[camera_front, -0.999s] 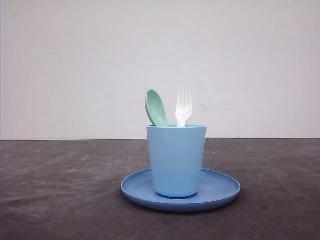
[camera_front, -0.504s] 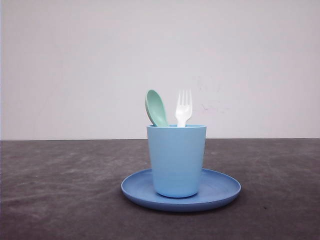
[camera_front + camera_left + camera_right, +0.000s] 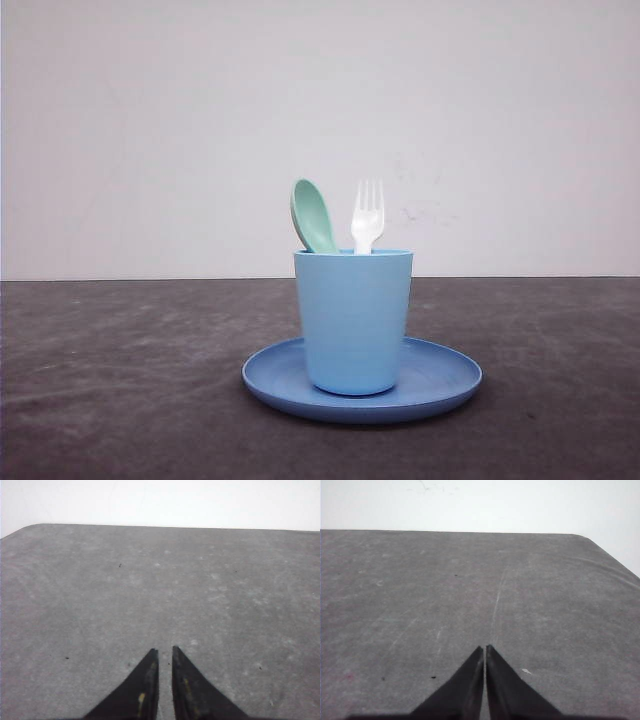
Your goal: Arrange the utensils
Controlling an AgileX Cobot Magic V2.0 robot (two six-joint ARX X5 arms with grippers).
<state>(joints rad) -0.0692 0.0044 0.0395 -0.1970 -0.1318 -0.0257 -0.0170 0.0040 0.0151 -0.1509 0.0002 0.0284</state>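
The mint-green plastic spoon and small white plastic fork stand heads-up in the light blue cup, seemingly tidied. Left pincer is nearly closed and right pincer closed, both empty above the dark surface.

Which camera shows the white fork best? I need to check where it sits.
The front view: the fork stands tines up in the blue cup, beside the green spoon, the cup on the plate. The wrist views look over bare grey table past each gripper's near-closed fingertips, left and right.
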